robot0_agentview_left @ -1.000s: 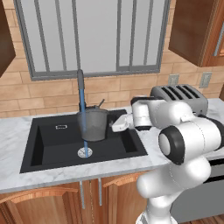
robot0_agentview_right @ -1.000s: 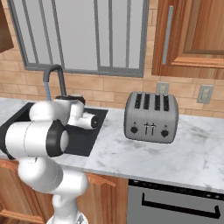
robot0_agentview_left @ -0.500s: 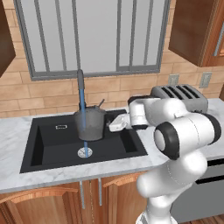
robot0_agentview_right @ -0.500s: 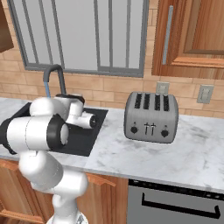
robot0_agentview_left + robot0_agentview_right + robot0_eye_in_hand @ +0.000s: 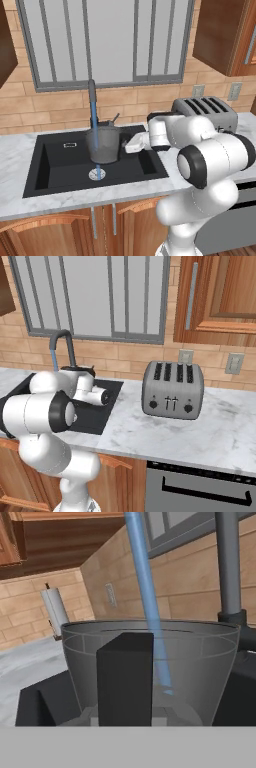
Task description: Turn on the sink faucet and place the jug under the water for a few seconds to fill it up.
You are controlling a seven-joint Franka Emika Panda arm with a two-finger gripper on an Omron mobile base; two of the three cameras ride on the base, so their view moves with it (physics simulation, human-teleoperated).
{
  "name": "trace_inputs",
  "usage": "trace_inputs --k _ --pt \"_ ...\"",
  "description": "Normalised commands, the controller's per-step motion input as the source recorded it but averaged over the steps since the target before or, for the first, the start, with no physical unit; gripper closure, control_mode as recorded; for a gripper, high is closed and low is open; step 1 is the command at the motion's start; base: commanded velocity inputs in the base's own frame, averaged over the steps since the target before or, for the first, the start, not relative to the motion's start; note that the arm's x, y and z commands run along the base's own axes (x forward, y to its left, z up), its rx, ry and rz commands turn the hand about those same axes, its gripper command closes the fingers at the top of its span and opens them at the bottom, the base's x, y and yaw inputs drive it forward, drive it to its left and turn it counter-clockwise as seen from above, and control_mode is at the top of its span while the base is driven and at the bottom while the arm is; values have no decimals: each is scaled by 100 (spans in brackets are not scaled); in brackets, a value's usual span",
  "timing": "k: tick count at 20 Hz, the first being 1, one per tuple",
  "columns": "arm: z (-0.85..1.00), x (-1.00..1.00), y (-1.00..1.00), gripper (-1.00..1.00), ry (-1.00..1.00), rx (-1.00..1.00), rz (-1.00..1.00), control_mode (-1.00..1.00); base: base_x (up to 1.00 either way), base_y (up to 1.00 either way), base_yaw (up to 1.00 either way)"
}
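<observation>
Holding the jug (image 5: 103, 145) by its black side handle, gripper (image 5: 131, 145) closed on it, jug up above the sink (image 5: 55, 165) floor. Water (image 5: 94, 120) drops from the sink faucet (image 5: 92, 92) into the jug mouth; a blue streak also shows at the drain (image 5: 97, 174). Black basin sits in white marble counter (image 5: 200, 431). Silver toaster (image 5: 173, 389) on the counter, well apart to the right. Brick backsplash, window (image 5: 110, 40) behind, wood cabinets (image 5: 220, 296) above and below.

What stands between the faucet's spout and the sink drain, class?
In the left base view, the jug, held by the hand, sits between the sink faucet and the drain; the water runs down into it.
</observation>
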Motion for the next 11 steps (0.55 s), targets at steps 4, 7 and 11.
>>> trace_inputs --k 4,7,11 --pt "0 2 0 100 0 0 0 -100 0 0 0" --pt "0 15 0 100 0 0 0 -100 0 0 0" --pt "0 20 1 100 0 0 0 -100 0 0 0"
